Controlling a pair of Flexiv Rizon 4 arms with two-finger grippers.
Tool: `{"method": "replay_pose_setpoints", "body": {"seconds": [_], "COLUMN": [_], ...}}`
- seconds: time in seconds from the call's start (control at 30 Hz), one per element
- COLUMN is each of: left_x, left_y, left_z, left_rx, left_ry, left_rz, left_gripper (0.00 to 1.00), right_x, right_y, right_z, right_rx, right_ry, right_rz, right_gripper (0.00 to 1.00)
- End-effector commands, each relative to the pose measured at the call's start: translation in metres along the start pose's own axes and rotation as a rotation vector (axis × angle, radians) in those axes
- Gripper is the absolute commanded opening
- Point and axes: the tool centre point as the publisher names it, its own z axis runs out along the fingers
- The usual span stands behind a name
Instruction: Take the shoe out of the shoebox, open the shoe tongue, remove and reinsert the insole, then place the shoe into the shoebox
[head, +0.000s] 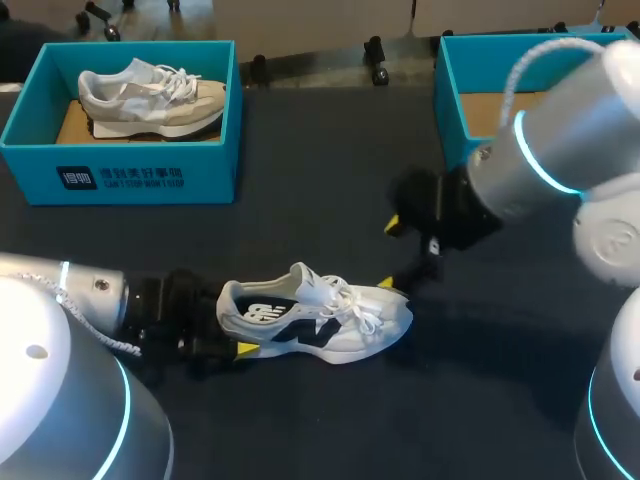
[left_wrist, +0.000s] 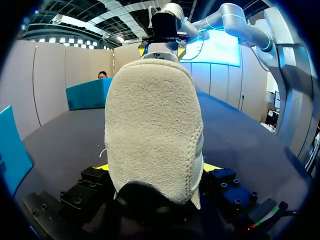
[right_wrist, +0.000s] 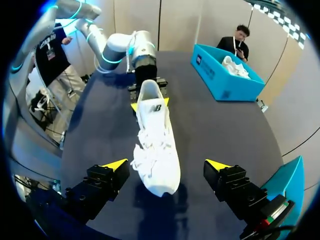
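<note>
Nearest, the left tool (left_wrist: 156, 167) clamps the heel of the white shoe (head: 320, 322), which stands on its sole on the counter (head: 300, 220), out of any box. The grip takes the heel only, so a hard pull on the tongue could twist the shoe loose or tip it sideways. Farther out, the right tool (right_wrist: 167, 165) hangs spread wide over the toe. If it comes down off-centre, it could snag a lace loop rather than the tongue. Beyond, the right-hand shoebox (head: 452, 100) stands open, and the left-hand shoebox (head: 130, 175) holds a second shoe (head: 150, 95).
</note>
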Motion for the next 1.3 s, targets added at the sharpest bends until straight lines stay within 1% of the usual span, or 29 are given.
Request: {"method": "replay_pose_setpoints", "body": {"seconds": [0.03, 0.07, 0.13, 0.17, 0.2, 0.23, 0.27, 0.3, 0.77, 0.8, 0.83, 0.87, 0.9, 0.93, 0.97, 1.0, 1.03, 1.1, 1.13, 1.17, 1.23, 1.3], "left_x": [-0.001, -0.001, -0.001, -0.001, -0.001, -0.001, -0.001, -0.001, -0.001, -0.001, -0.001, -0.001, -0.001, -0.001, -0.001, -0.001, -0.001, -0.001, -0.001, -0.001, -0.001, -0.001], "left_y": [0.0, 0.0, 0.0, 0.0, 0.0, 0.0, 0.0, 0.0, 0.0, 0.0, 0.0, 0.0, 0.0, 0.0, 0.0, 0.0, 0.0, 0.0, 0.0, 0.0, 0.0, 0.0], "left_z": [0.002, 0.002, 0.002, 0.002, 0.002, 0.002, 0.002, 0.002, 0.002, 0.002, 0.002, 0.002, 0.002, 0.002, 0.002, 0.002, 0.002, 0.002, 0.002, 0.002, 0.002, 0.002], "left_rx": [-0.003, -0.003, -0.003, -0.003, -0.003, -0.003, -0.003, -0.003, -0.003, -0.003, -0.003, -0.003, -0.003, -0.003, -0.003, -0.003, -0.003, -0.003, -0.003, -0.003, -0.003, -0.003], "left_ry": [-0.002, -0.002, -0.002, -0.002, -0.002, -0.002, -0.002, -0.002, -0.002, -0.002, -0.002, -0.002, -0.002, -0.002, -0.002, -0.002, -0.002, -0.002, -0.002, -0.002, -0.002, -0.002], "left_rz": [-0.001, -0.001, -0.001, -0.001, -0.001, -0.001, -0.001, -0.001, -0.001, -0.001, -0.001, -0.001, -0.001, -0.001, -0.001, -0.001, -0.001, -0.001, -0.001, -0.001, -0.001, -0.001], "left_gripper": [0.0, 0.0, 0.0, 0.0, 0.0, 0.0, 0.0, 0.0, 0.0, 0.0, 0.0, 0.0, 0.0, 0.0, 0.0, 0.0, 0.0, 0.0, 0.0, 0.0, 0.0, 0.0], "right_x": [-0.008, -0.008, -0.008, -0.008, -0.007, -0.007, -0.006, -0.003, -0.003, -0.002, -0.001, -0.001, 0.0, 0.0, 0.001, 0.001, 0.001, 0.002, 0.003, 0.003, 0.005, 0.006], "right_y": [0.028, 0.032, 0.037, 0.04, 0.042, 0.045, 0.045, 0.046, 0.046, 0.052, 0.058, 0.062, 0.067, 0.072, 0.075, 0.079, 0.081, 0.086, 0.088, 0.093, 0.098, 0.102], "right_z": [0.021, 0.023, 0.026, 0.028, 0.03, 0.033, 0.035, 0.037, 0.037, 0.038, 0.039, 0.038, 0.038, 0.037, 0.036, 0.035, 0.035, 0.034, 0.034, 0.035, 0.037, 0.037], "right_rx": [0.107, 0.116, 0.101, 0.103, 0.133, 0.142, 0.135, 0.072, 0.072, 0.077, 0.084, 0.063, 0.069, 0.069, 0.062, 0.072, 0.059, 0.064, 0.069, 0.089, 0.093, 0.137], "right_ry": [0.001, -0.002, -0.02, -0.027, -0.044, -0.078, -0.122, -0.163, -0.163, -0.186, -0.181, -0.194, -0.201, -0.195, -0.2, -0.191, -0.188, -0.188, -0.19, -0.196, -0.212, -0.224], "right_rz": [0.008, 0.022, 0.056, 0.105, 0.189, 0.313, 0.481, 0.522, 0.522, 0.592, 0.581, 0.638, 0.642, 0.682, 0.732, 0.727, 0.781, 0.826, 0.869, 0.87, 0.919, 0.984], "right_gripper": [1.0, 1.0, 1.0, 1.0, 1.0, 1.0, 1.0, 1.0, 1.0, 1.0, 1.0, 1.0, 1.0, 1.0, 1.0, 1.0, 1.0, 1.0, 1.0, 1.0, 1.0, 1.0]}}
